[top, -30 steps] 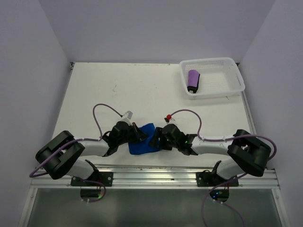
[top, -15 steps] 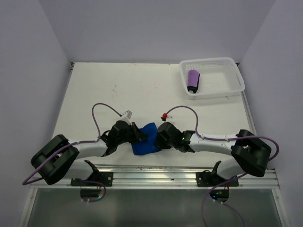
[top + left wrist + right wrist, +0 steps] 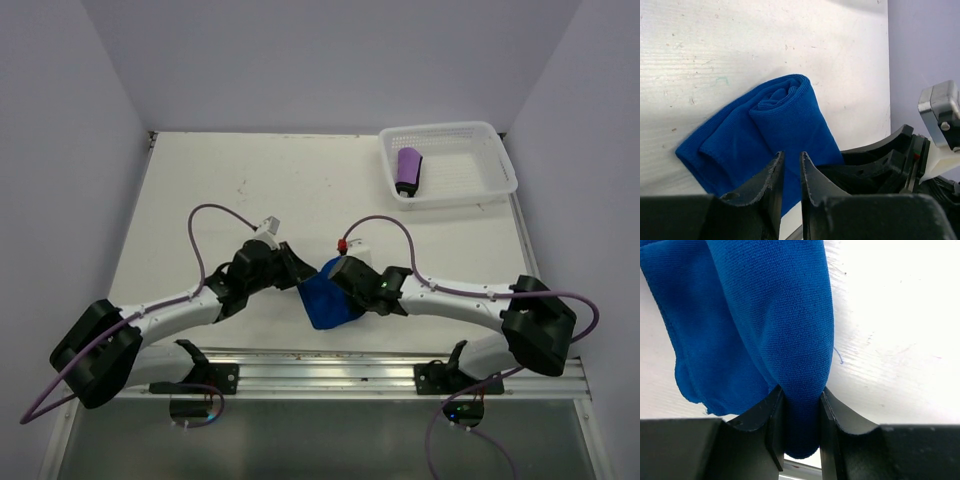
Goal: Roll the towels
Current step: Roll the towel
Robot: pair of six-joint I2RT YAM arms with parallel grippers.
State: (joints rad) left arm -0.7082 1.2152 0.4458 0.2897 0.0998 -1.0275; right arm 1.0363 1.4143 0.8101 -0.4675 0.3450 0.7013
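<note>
The blue towel (image 3: 325,305), partly rolled, lies bunched near the table's front edge. In the right wrist view the blue towel (image 3: 765,305) has a thick fold pinched in my right gripper (image 3: 801,392), which is shut on it. My right gripper (image 3: 340,288) sits over the towel's right side. My left gripper (image 3: 297,272) stands just left of the towel, apart from it. Its jaws (image 3: 791,159) are a narrow gap apart with nothing between them, and the blue towel's (image 3: 775,120) rolled end shows beyond. A purple item (image 3: 408,170) lies in the basket.
A white mesh basket (image 3: 450,130) stands at the back right corner of the table. A metal rail (image 3: 330,372) runs along the near edge behind the arm bases. Purple cables loop up from both wrists.
My left gripper opened slightly and rose. My right gripper closed on the blue towel and shifted it a little to the right.
</note>
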